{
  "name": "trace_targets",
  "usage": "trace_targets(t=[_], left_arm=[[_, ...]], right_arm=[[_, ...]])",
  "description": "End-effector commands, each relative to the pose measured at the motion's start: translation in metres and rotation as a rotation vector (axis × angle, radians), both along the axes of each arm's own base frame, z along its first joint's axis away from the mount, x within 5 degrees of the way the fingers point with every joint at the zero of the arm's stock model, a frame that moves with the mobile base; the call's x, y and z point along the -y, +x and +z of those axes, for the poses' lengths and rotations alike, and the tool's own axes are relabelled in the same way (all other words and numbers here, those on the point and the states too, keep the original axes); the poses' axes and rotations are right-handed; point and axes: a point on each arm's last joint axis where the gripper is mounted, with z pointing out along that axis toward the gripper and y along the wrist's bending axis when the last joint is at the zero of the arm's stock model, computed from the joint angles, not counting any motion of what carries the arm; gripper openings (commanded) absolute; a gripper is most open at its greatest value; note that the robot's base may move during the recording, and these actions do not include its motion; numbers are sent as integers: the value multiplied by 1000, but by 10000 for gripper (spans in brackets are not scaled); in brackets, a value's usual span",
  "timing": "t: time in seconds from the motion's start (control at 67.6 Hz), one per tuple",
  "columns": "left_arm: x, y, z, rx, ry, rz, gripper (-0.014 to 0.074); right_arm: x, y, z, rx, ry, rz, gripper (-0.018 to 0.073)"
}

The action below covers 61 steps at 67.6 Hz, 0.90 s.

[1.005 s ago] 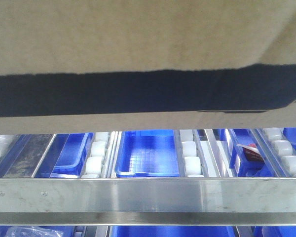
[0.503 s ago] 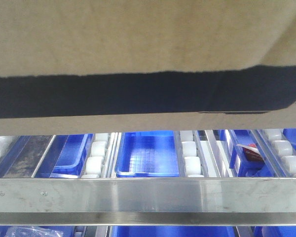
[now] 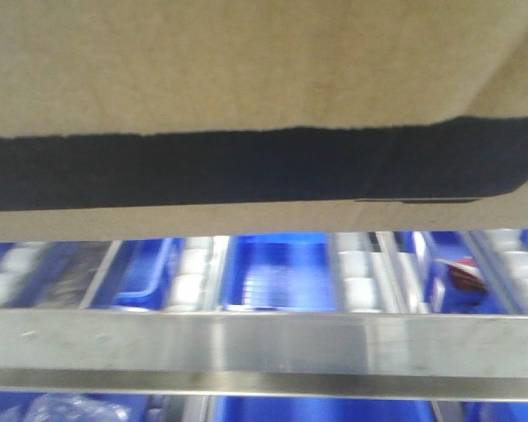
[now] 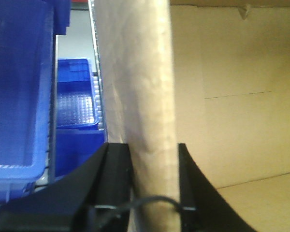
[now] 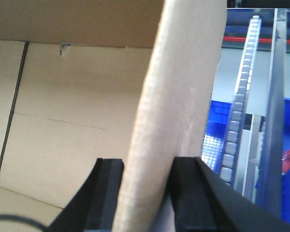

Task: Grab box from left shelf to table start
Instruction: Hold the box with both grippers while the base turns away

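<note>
**Q:** What differs from half a second earlier?

**A:** In the front view, the left shelf (image 3: 264, 347) and the blue bins (image 3: 277, 272) behind its rail are now smeared and shifted rightward. The cardboard box (image 3: 246, 70) keeps its place across the top of the frame.

**Q:** Significance?

**A:** Probably the base has begun moving, carrying the box off the shelf. The left gripper (image 4: 152, 166) and right gripper (image 5: 149, 179) each clamp one side wall of the box, pads tight on the cardboard. The table is not in view.
</note>
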Motion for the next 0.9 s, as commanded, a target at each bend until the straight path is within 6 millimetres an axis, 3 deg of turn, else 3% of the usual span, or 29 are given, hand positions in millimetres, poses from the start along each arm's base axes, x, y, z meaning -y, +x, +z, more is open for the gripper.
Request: trace_targets(t=[0.0,0.887], left_arm=[[8,-9,29,181,-190,-132,-92],[8,-9,29,181,-190,-132,-92]], right_arm=[[2,2,21,151,37,-25,58],[2,2,21,151,37,-25,58]])
